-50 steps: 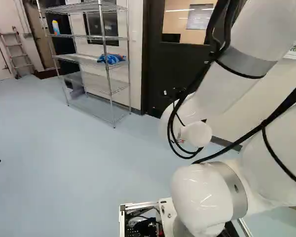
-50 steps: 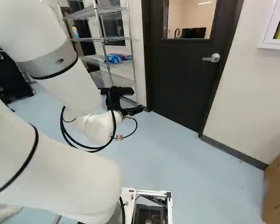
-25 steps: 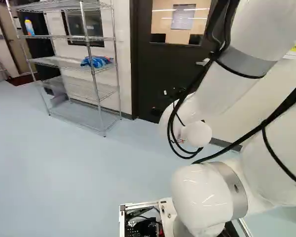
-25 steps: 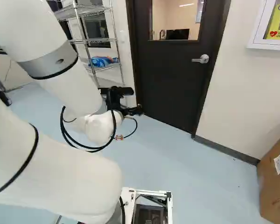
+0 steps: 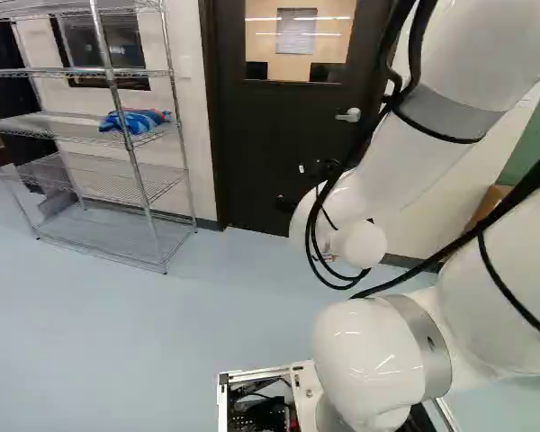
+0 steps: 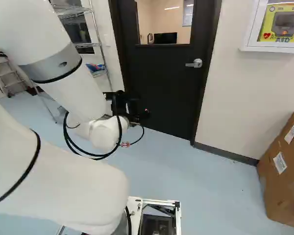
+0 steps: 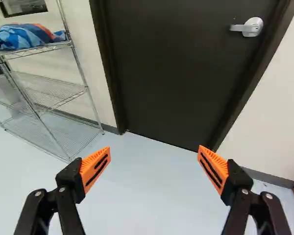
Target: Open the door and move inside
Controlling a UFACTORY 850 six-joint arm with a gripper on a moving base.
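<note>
Smooth pale-blue floor (image 6: 206, 188) runs up to a shut black windowed door (image 6: 161, 88), 12 o'clock from my black, orange-padded two-finger gripper (image 6: 140, 106). Silver metal lever handle (image 7: 247, 27)'s around 1 o'clock, fingers spread pretty wide.

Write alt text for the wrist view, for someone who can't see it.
A closed dark door with a metal lever handle stands ahead of the open tool, whose orange pads stand wide apart above a pale blue floor. Beside the door, wire shelving holds a blue and orange bundle.
</note>
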